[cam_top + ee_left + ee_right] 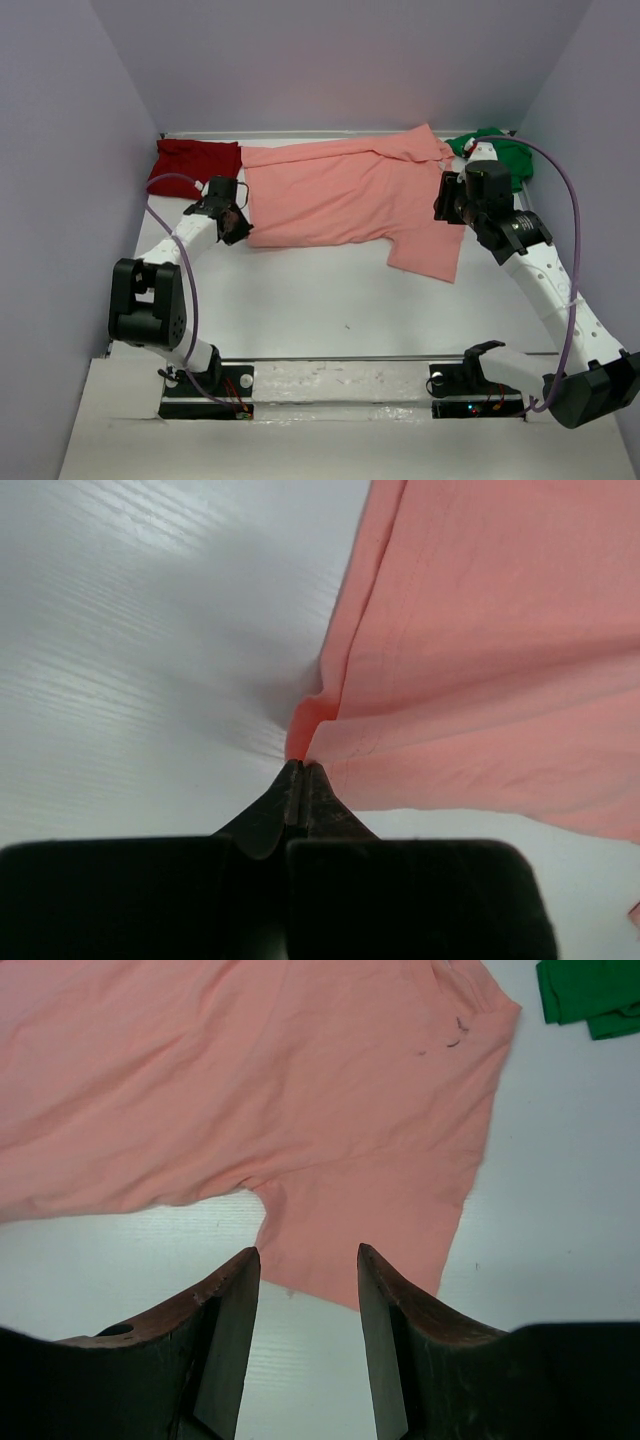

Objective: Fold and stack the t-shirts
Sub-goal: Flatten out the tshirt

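The salmon-pink t-shirt [345,190] lies spread flat across the far middle of the table. My left gripper [234,226] is shut on its near left corner, pinching a fold of the salmon-pink cloth [470,670] at the fingertips [300,775]. My right gripper [448,205] is open and empty, hovering over the shirt's right sleeve [370,1210], with the sleeve hem just ahead of the fingers. The dark red t-shirt [195,163] lies folded at the far left. The bright green t-shirt [500,155] lies bunched at the far right, also in the right wrist view [590,995].
White walls close in the table on the left, back and right. The bare white tabletop [320,300] stretches from the shirt to the near edge. Purple cables run along both arms.
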{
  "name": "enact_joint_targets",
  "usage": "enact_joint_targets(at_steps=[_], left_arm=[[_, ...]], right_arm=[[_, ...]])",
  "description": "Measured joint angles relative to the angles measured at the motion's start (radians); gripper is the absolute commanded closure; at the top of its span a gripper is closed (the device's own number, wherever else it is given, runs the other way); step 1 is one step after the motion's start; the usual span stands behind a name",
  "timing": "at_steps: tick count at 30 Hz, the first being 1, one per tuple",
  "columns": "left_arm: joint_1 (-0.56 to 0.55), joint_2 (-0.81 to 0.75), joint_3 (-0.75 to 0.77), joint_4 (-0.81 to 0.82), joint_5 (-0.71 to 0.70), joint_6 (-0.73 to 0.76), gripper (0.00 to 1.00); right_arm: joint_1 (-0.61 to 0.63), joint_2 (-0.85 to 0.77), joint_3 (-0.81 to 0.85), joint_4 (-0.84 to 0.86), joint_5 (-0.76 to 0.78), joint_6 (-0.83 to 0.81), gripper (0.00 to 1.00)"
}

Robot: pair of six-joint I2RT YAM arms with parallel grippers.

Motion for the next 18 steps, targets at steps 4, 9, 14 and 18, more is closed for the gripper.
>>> enact_joint_targets(at_steps=[4,9,14,18], left_arm=[[0.012,0.072,0.062,-0.008,0.011,0.004,1.0],[0.012,0.185,0.142,-0.01,0.033,0.011,1.0],[0.012,0.248,0.18,-0.01,0.041,0.019,1.0],[0.012,0.269,0.179,-0.012,0.064,0.023,0.62]], right_arm=[[0.0,0.0,0.0,0.0,-0.003,0.0,0.51],[0.0,0.0,0.0,0.0,-0.01,0.0,0.51],[0.0,0.0,0.0,0.0,-0.012,0.0,0.51],[0.0,0.0,0.0,0.0,-0.016,0.0,0.51]])
